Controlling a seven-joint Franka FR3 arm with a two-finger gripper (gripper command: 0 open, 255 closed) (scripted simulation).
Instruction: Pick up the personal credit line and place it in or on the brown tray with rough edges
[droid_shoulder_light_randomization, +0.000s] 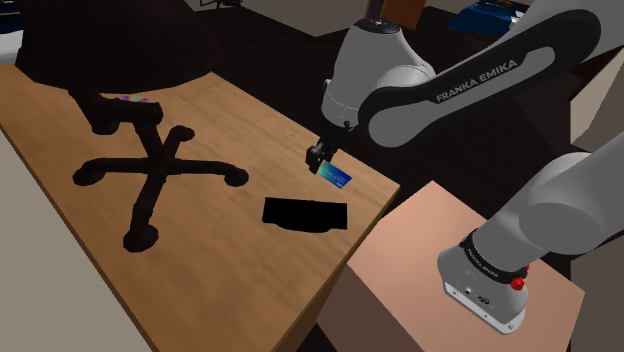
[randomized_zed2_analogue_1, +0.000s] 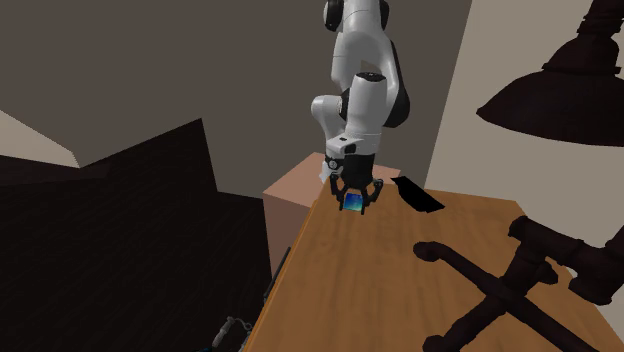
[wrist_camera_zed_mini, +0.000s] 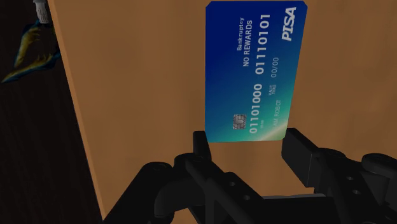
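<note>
**Blue card in the pincer, dark tray next**

Blue and glossy, the credit card (wrist_camera_zed_mini: 254, 70) is pinched by one short end between the two black fingers of the gripper (wrist_camera_zed_mini: 249, 137). Most of its length sticks out past the fingertips. In the shoulder view the gripper (droid_shoulder_light_randomization: 320, 158) holds the card (droid_shoulder_light_randomization: 336, 176) tilted and clear of the wooden table (droid_shoulder_light_randomization: 60, 150), over the corner nearest the stand. The second exterior view shows the same, with the card (randomized_zed2_analogue_1: 352, 203) hanging under the gripper (randomized_zed2_analogue_1: 352, 193) above that end of the table (randomized_zed2_analogue_1: 380, 290).

The tray (droid_shoulder_light_randomization: 305, 213) renders almost black. It lies flat on the table near the edge that faces the stand, a short way along from the card. In the second exterior view the tray (randomized_zed2_analogue_1: 420, 195) sits just beside the hand.

The lift looks done, so the step in hand is the carry and the release. The hold is on a narrow strip of a thin, slick card, so a slow, steady move seems wise, with no twist of the wrist. It is the card's free end, not the fingers, that should be centred over the tray. Lowering until the card is close above the tray before spreading the fingers should stop it gliding off. The black lamp base (droid_shoulder_light_randomization: 160, 175) stands further in from the tray, so the path along the table's edge looks open.
</note>
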